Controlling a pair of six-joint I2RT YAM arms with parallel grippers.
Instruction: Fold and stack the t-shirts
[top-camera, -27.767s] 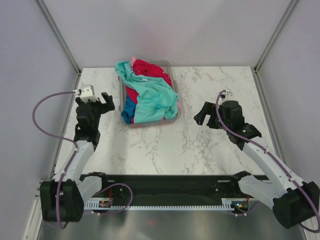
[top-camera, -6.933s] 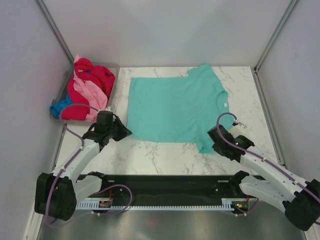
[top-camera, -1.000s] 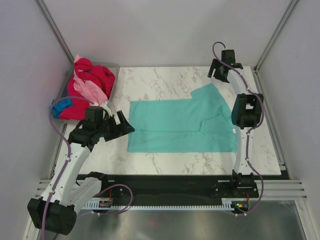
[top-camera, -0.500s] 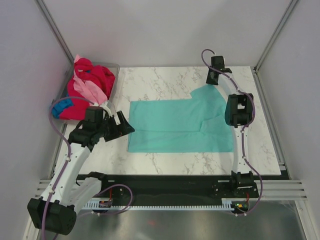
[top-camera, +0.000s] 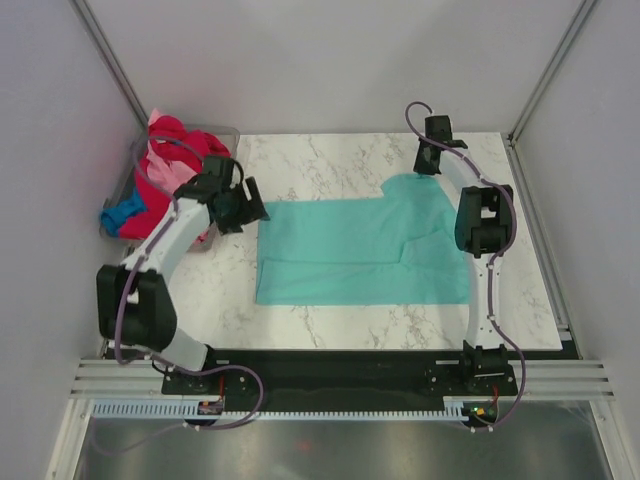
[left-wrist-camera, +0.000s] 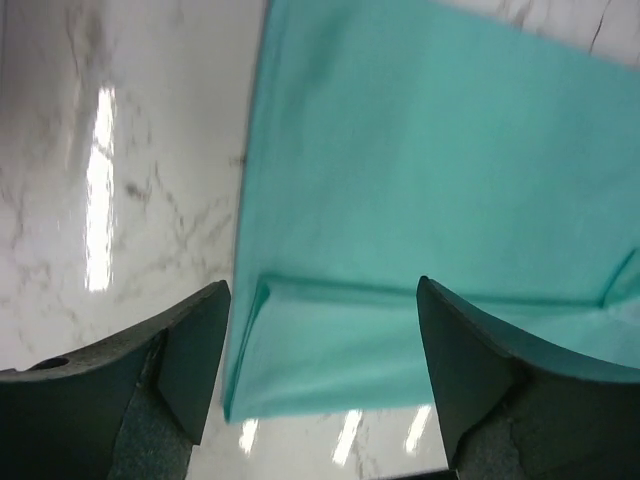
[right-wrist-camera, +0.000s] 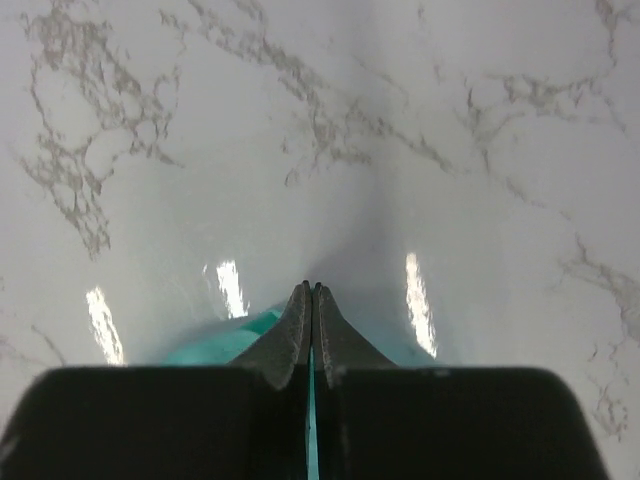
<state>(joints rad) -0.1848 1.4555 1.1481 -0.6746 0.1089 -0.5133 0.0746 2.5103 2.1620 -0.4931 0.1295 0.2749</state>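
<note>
A teal t-shirt (top-camera: 360, 250) lies flat on the marble table, its near part folded over itself. My right gripper (top-camera: 426, 170) is at the shirt's far right corner. In the right wrist view the gripper (right-wrist-camera: 312, 295) is shut, with a strip of teal cloth (right-wrist-camera: 215, 345) pinched between the jaws. My left gripper (top-camera: 252, 208) hovers by the far left corner. Its fingers (left-wrist-camera: 195, 350) stand wide apart over the shirt's left edge (left-wrist-camera: 250, 300) and hold nothing. Red (top-camera: 190, 150), pink (top-camera: 180, 172) and blue (top-camera: 122, 213) t-shirts are heaped at the far left.
The grey plastic tub (top-camera: 224, 133) holding the heap of tees stands at the table's far left edge, just behind my left arm. Bare marble (top-camera: 330, 325) runs between the shirt's near edge and the arm bases.
My left arm swung from the shirt's near left side to its far left corner, jaws still apart. My right gripper came down onto the far right corner and shut on the teal cloth.
</note>
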